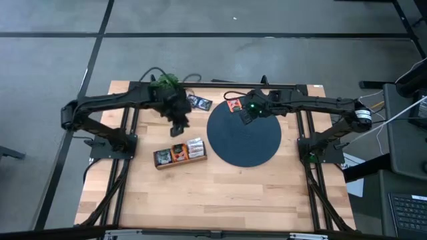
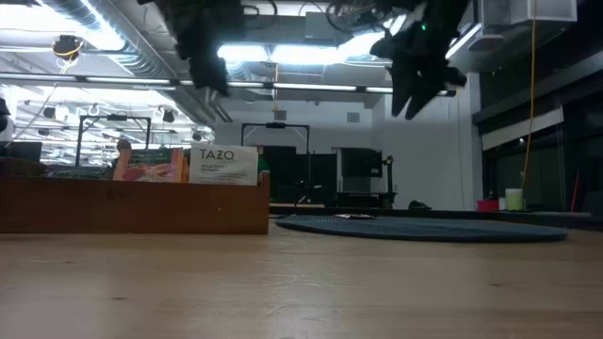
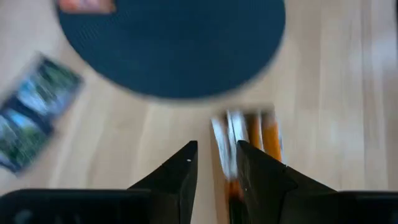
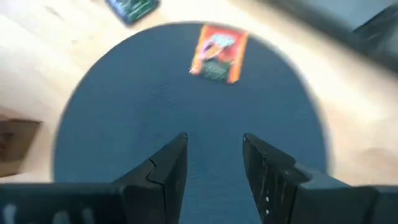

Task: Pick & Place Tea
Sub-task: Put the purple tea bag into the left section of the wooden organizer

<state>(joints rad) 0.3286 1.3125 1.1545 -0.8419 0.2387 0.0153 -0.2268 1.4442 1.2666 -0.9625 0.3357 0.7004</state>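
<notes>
An orange tea sachet lies flat on the far-left part of the dark disc. Dark blue sachets lie on the wood beside the disc. More sachets, orange and white, stand upright in the wooden tray. My left gripper hangs above the table between the dark blue sachets and the tray, open by a narrow gap and holding nothing. My right gripper is open and empty above the disc, just near of the orange sachet.
A green leafy plant sits near the table's far edge behind the left arm. Bare wood stretches across the near half of the table. Arm bases and frame rails stand at both sides.
</notes>
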